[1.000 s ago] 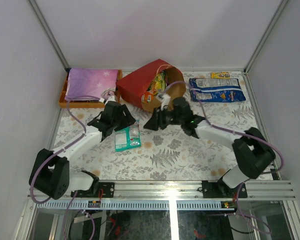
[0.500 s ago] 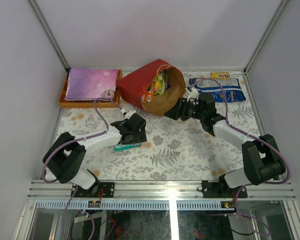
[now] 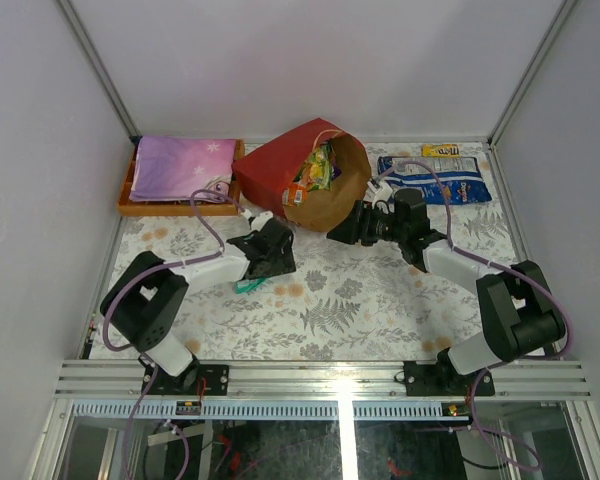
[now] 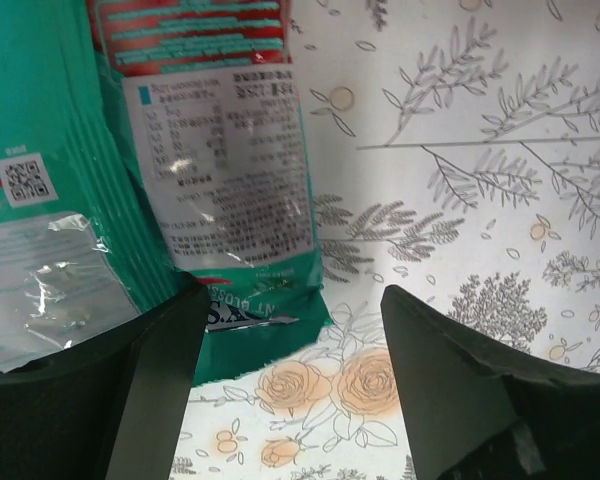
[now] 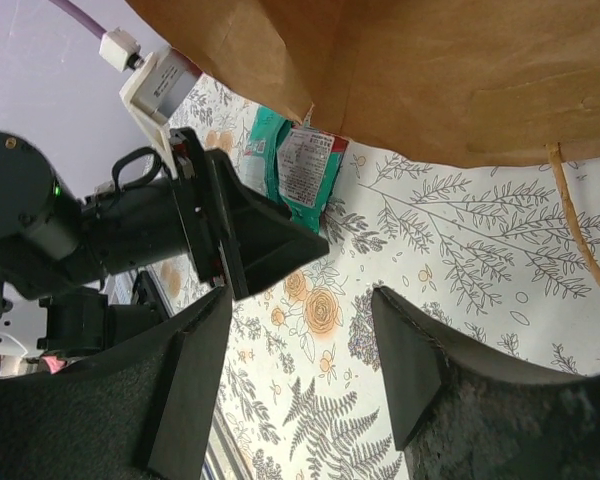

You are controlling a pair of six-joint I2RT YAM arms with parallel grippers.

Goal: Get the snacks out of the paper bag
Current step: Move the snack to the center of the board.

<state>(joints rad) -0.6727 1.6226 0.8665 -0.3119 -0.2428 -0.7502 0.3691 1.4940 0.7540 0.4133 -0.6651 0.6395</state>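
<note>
A: Hovering with the left end effector (image 4: 295,300), released and empty, over the teal packet (image 4: 220,150) on the bench (image 3: 380,300).
B: And the right end effector (image 5: 300,295)?
A: Released too, grasping nothing, beside the mouth of the tipped paper bag (image 3: 275,172); snacks (image 3: 316,168) inside.

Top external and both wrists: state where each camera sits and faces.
Top external: overhead behind the bases, facing down on the table; left arm and right arm show.
Left wrist: faces down at the teal packet; own open jaws show.
Right wrist: faces the left arm past the paper bag; own open jaws show.
Both wrists share the teal packet.
</note>
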